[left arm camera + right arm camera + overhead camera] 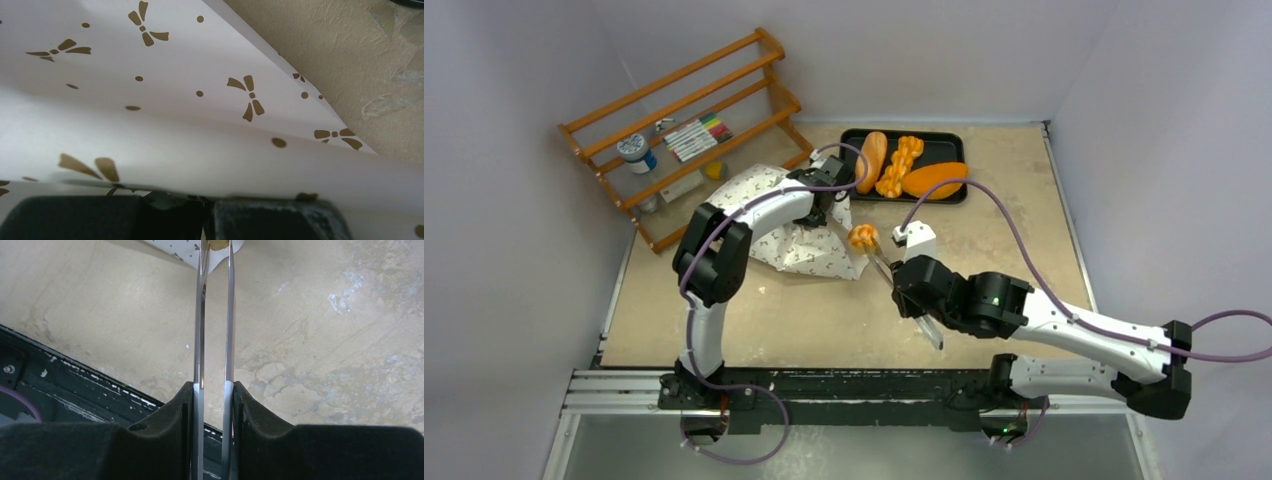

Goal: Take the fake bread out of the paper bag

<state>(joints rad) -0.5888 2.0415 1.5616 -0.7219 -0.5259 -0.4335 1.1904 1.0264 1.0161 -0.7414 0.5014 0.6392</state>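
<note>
Top external view: the paper bag (789,240), off-white with small scattered dark marks, lies crumpled on the beige surface (1004,250), left of centre. The left tool (824,198) rests on the bag's upper right part. Just right of the bag, a small orange fake bread piece (862,238) sits nipped in the tips of metal tongs (880,265). The right tool (909,292) is partly closed, clamping those tongs. At upper centre a black tray (954,142) holds three more orange loaves (900,165). A wooden rack (674,90) stands at upper left.

Left wrist view alone shows the marks as gold dragonfly-like shapes and dots. It also shows the left tool shut tight, the bag's paper pinched at its tips.

Right wrist view alone shows the tongs' two blades running up between black fingers to a tan bit at the top edge.
</note>
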